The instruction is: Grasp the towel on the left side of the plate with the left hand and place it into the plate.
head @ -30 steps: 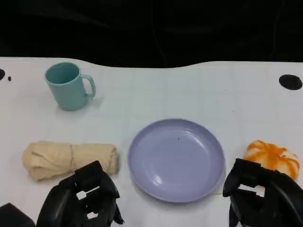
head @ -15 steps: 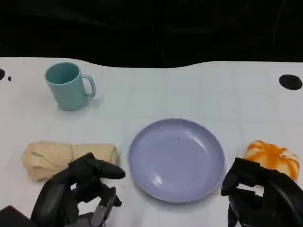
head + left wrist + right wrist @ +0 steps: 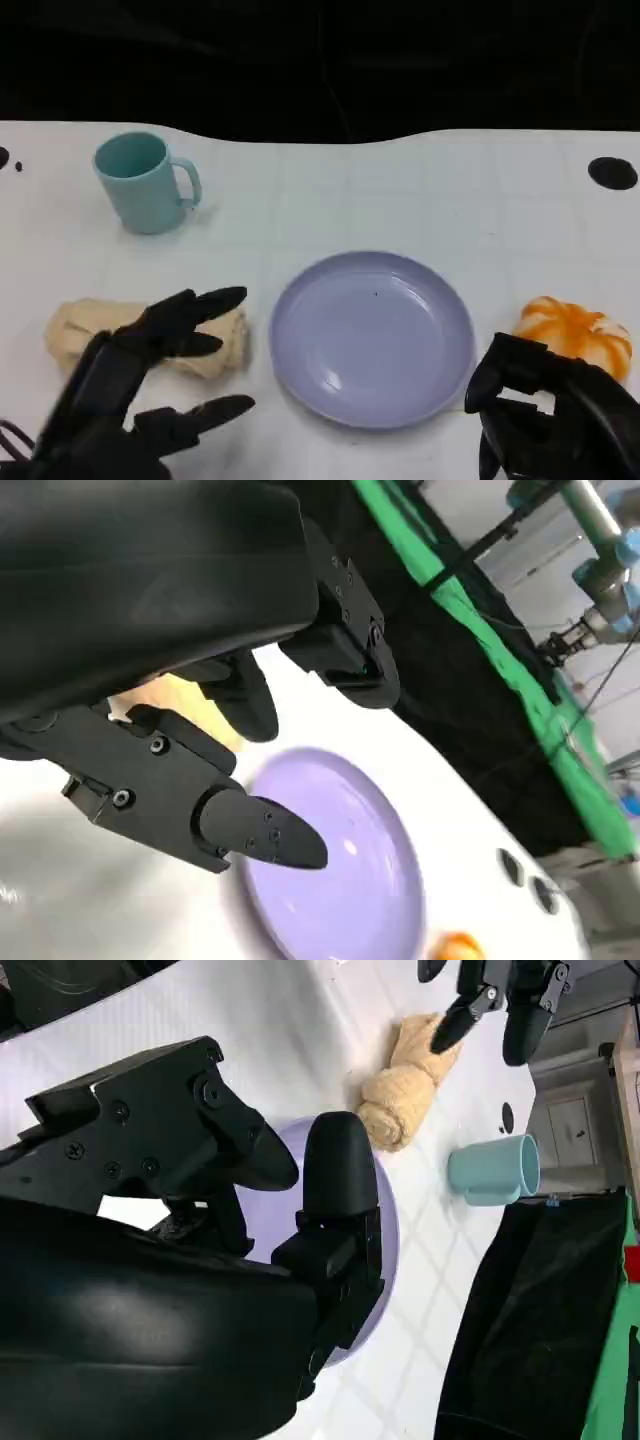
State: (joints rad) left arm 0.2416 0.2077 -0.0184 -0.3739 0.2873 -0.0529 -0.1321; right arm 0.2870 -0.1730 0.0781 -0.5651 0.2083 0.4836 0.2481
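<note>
A rolled beige towel [image 3: 68,328] lies on the white table left of the lavender plate [image 3: 370,340]. My left hand [image 3: 135,385] hovers over the towel's near right part with fingers spread wide and nothing in them, covering its middle. The left wrist view shows those fingers [image 3: 262,832] apart, a strip of towel [image 3: 185,695] behind them and the plate [image 3: 340,890] beyond. My right hand [image 3: 550,425] sits at the plate's near right, fingers curled in on nothing. From the right wrist view I see the towel [image 3: 405,1100], with the left hand [image 3: 495,995] above it.
A teal mug [image 3: 145,182] stands at the back left, handle pointing right. An orange pumpkin-like object [image 3: 578,332] lies right of the plate, just beyond my right hand. A black spot [image 3: 612,172] marks the far right of the table, whose back edge meets a dark backdrop.
My left hand has gone from curled in to wide apart and has reached forward over the towel. The towel, plate and right hand have stayed in place.
</note>
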